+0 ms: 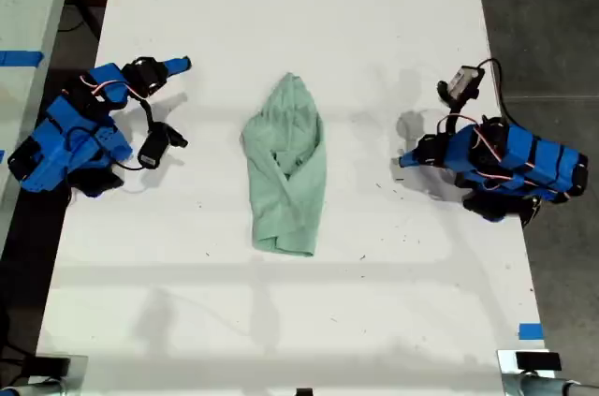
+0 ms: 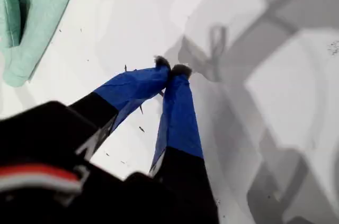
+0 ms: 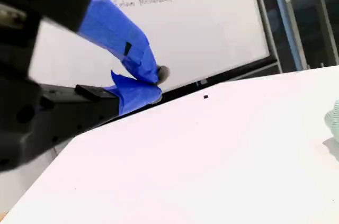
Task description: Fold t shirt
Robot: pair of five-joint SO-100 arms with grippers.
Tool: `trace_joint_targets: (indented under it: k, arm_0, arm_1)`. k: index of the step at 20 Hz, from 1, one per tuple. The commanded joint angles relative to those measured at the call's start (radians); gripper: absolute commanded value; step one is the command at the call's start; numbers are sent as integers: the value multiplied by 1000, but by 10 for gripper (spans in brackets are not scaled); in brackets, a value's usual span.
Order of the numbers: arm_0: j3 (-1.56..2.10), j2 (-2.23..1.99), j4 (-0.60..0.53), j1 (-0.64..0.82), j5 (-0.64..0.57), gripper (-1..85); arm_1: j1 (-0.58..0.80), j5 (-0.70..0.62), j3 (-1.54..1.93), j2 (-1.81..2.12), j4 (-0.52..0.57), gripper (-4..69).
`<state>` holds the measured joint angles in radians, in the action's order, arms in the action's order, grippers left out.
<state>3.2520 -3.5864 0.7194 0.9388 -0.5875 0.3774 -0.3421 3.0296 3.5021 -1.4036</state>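
A long white matte table (image 1: 374, 302) carries the scene; a small pale mint-green wrinkled fabric t shirt (image 1: 285, 167) lies at its middle; two blue arms rest at its sides in the exterior view

Bright, even light washed the white counter (image 1: 281, 3); soft overlapping shadows suggested several overhead lamps; wrist views looked slightly blurred.
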Motion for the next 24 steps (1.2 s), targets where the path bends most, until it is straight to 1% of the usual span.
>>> trace_joint_targets:
  k: [1,18,21,24]
  arm_0:
    - [38,-9,2,17,20,-2]
    - [38,-9,12,3,23,-3]
    - [38,-11,15,2,21,-3]
    - [38,-11,17,5,15,-3]
  arm_1:
    - [11,11,18,9,-5,13]
    - [12,-9,17,9,-6,12]
    - [46,2,9,9,-29,11]
    - [69,-41,6,9,-23,11]
